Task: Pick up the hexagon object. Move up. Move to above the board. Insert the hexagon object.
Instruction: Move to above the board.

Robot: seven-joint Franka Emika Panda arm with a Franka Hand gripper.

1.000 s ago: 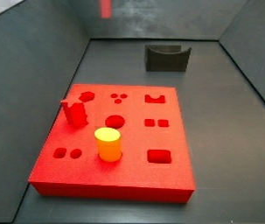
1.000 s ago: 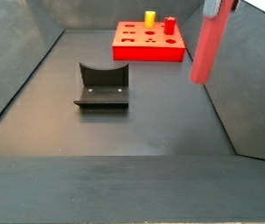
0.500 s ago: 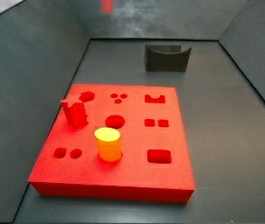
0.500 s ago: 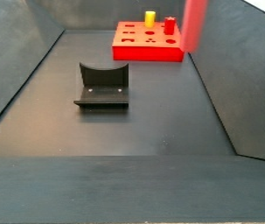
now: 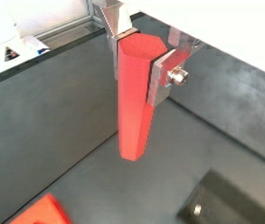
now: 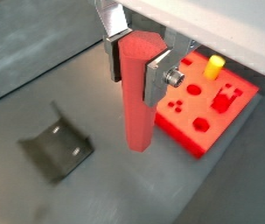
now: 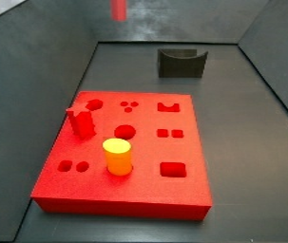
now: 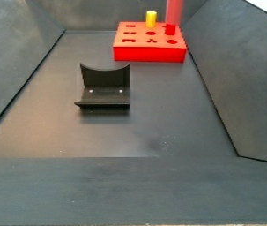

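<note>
Matt hexagon object [image 5: 135,96]; silvery-metal (brushed) gripper [image 5: 139,45]

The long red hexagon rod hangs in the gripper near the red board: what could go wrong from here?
1. The gripper clamps the long red hexagon rod only near its top, so the free lower end may swing or tilt.
2. On the flat red board a yellow cylinder and a short red peg stand upright; the rod could strike them when it comes down.

Gripper [image 5: 142,54]: silver plates, side screw
</note>
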